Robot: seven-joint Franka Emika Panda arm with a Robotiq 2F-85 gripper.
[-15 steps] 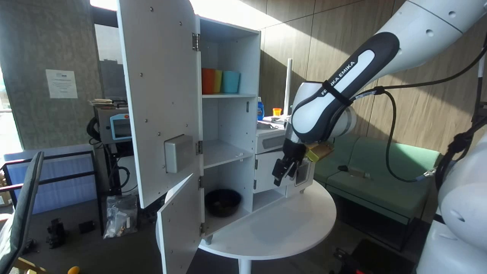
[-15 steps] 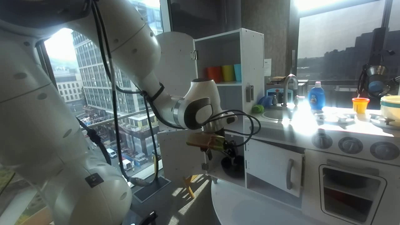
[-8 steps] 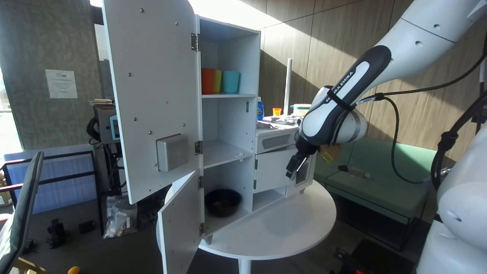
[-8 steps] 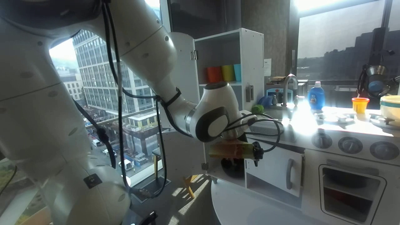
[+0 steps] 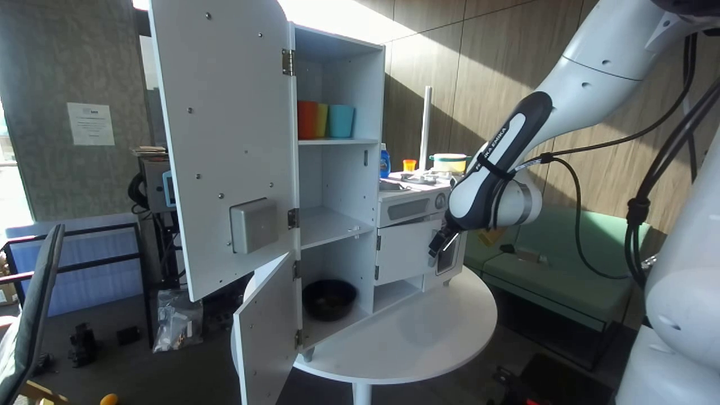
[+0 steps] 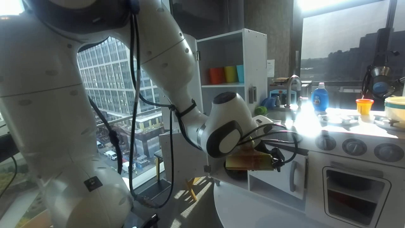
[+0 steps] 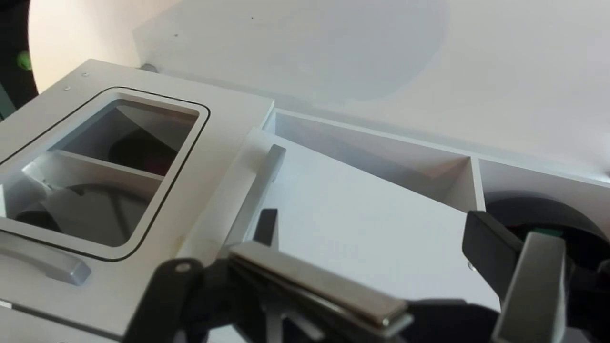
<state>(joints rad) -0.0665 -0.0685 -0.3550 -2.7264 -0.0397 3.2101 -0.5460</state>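
Note:
My gripper (image 7: pixel 376 233) stands open with nothing between its fingers, in front of a small white cabinet door (image 7: pixel 362 224). That door is slightly ajar, and its grey vertical handle (image 7: pixel 259 186) lies beside the left fingertip in the wrist view. Whether finger and handle touch I cannot tell. In an exterior view the gripper (image 5: pixel 440 243) hangs by the door's handle side, partly covering it. The handle (image 6: pixel 293 176) shows fully from another side, where a yellow-orange block (image 6: pixel 250 161) on the wrist hides most of the fingers.
A tall white cupboard door (image 5: pixel 230 140) and a lower door (image 5: pixel 267 332) stand open. A black bowl (image 5: pixel 329 300) sits on the bottom shelf, coloured cups (image 5: pixel 340 121) higher up. The oven door (image 6: pixel 354 193) adjoins the small door. A round white table (image 5: pixel 405 343) bears everything.
My gripper has moved away from the tall cupboard, along the small door to its handle side, and turned. The tall cupboard door has swung a little wider.

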